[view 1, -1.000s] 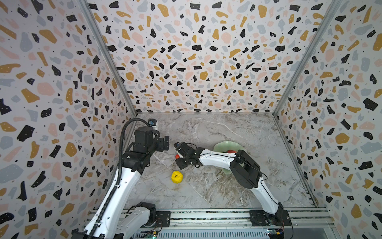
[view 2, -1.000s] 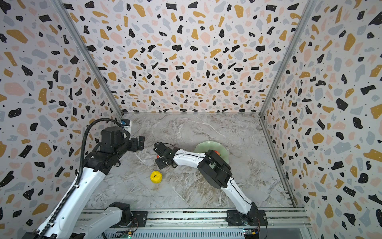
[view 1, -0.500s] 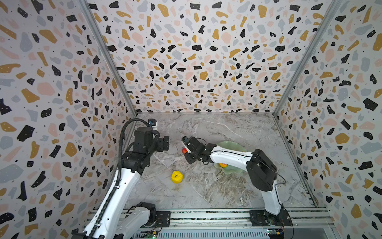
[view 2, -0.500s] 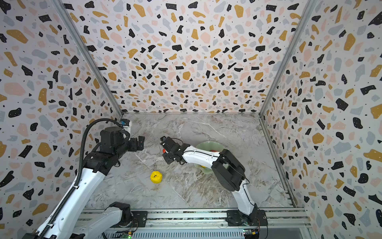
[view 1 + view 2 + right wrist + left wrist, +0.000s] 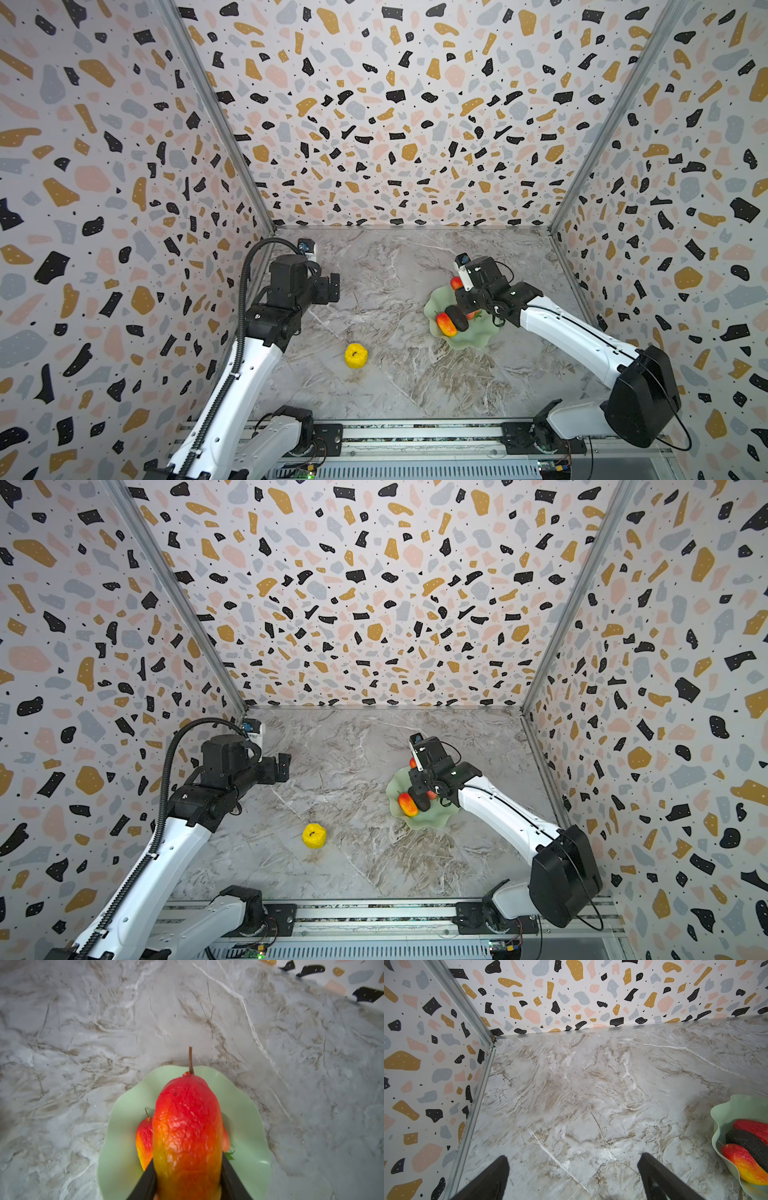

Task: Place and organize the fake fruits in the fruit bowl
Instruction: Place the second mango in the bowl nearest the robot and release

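Note:
My right gripper point(image 5: 188, 1163) is shut on a red-yellow mango point(image 5: 187, 1126), holding it above the pale green fruit bowl point(image 5: 124, 1126); in both top views the gripper point(image 5: 459, 291) point(image 5: 415, 771) hangs over the bowl's far edge. In the bowl point(image 5: 469, 340) lie another mango point(image 5: 446, 324), a dark avocado point(image 5: 457, 318) and a strawberry point(image 5: 471, 314), partly hidden by the arm. The bumpy yellow fruit point(image 5: 355, 355) point(image 5: 314, 836) sits alone on the table left of the bowl. My left gripper point(image 5: 573, 1169) is open and empty, raised over the far left of the table point(image 5: 332, 286).
Patterned walls point(image 5: 124, 249) close in the marble table point(image 5: 395, 386) on three sides. A metal rail point(image 5: 415, 432) carrying both arm bases runs along the front edge. The right arm's white link point(image 5: 573, 336) slants from the front right toward the bowl.
My right gripper closed on the mango left of the bowl, lifted it and carried it right, over the bowl. The left arm and the yellow fruit stayed put.

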Motion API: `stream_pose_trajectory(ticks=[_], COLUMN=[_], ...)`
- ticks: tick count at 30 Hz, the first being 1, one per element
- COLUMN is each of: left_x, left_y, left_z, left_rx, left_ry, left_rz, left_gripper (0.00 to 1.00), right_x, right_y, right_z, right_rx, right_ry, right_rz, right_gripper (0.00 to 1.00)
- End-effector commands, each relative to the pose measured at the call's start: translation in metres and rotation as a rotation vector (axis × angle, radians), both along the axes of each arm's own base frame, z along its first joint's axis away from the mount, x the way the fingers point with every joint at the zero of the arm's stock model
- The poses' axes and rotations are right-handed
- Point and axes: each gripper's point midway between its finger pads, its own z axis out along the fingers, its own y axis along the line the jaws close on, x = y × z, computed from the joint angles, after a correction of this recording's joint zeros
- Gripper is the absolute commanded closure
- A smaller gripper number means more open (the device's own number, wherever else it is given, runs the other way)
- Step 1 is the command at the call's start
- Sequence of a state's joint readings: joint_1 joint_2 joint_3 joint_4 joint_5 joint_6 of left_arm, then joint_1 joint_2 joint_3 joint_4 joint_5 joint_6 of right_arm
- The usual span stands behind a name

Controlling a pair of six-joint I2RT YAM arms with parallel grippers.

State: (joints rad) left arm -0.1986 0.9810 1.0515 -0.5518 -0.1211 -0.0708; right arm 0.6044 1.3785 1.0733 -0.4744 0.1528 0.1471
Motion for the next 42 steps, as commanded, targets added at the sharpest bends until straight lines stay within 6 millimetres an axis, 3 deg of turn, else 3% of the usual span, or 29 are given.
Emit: stream_pose_trajectory(ticks=[1,6,14,20,27,33,38,42], left_x=[0.002,0.003,0.002,0.003,0.003,0.002,0.003,0.003], left_y=[-0.004,-0.005,-0.005,-0.007,-0.007,-0.006,-0.007,-0.007], left_z=[0.005,0.005,0.006,0.006,0.005,0.006,0.005,0.005], left_rx=[-0.014,-0.016,-0.017,-0.025,-0.024,-0.021,-0.022,-0.023], left_ry=[-0.022,-0.022,-0.025,-0.027,-0.025,-0.027,-0.023,-0.025], left_rz=[-0.014,-0.018,-0.02,-0.024,-0.027,-0.024,-0.025,-0.025], left_gripper=[0.0,0.0,0.0,0.0,0.01,0.0,0.0,0.0], right_x=[-0.026,-0.055,-0.066,-0.076,-0.08,-0.076,-0.071,-0.069], right_y=[-0.025,-0.038,-0.04,-0.04,-0.049,-0.046,-0.046,-0.044], right_z=[-0.004,-0.019,-0.032,-0.05,-0.07,-0.075,-0.067,-0.054], right_rx=[-0.03,0.019,0.075,0.255,0.256,0.251,0.235,0.22], right_ry=[0.071,0.124,0.174,0.16,0.163,0.162,0.143,0.114], right_rz=[-0.046,-0.093,-0.157,-0.285,-0.348,-0.338,-0.326,-0.303], right_gripper=[0.9,0.9,0.89,0.89,0.87,0.68,0.5,0.41])
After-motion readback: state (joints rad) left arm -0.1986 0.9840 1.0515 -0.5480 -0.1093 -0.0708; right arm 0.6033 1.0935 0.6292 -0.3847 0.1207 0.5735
